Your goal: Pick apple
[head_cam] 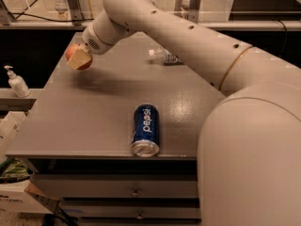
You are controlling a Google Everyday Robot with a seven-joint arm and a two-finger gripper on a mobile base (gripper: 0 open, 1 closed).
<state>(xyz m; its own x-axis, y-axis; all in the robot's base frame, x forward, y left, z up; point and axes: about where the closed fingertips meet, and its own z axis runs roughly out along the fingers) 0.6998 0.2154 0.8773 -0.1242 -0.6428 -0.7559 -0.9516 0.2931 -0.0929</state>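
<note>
Clamping apple [71, 53], claw [78, 59] closed around it, above table's [89, 117] left edge.

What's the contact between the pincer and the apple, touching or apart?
Touching. The camera view shows the pincer clamped on the apple, tan finger flat against it, over the table's far-left corner.

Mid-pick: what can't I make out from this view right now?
Camera view:
Apple: partly covered by the gripper above the table's far left edge; stem hidden, far jaw behind it.
Bottle: mostly behind the arm; label unreadable.
Drawers: lower part cut by the bottom edge.
</note>
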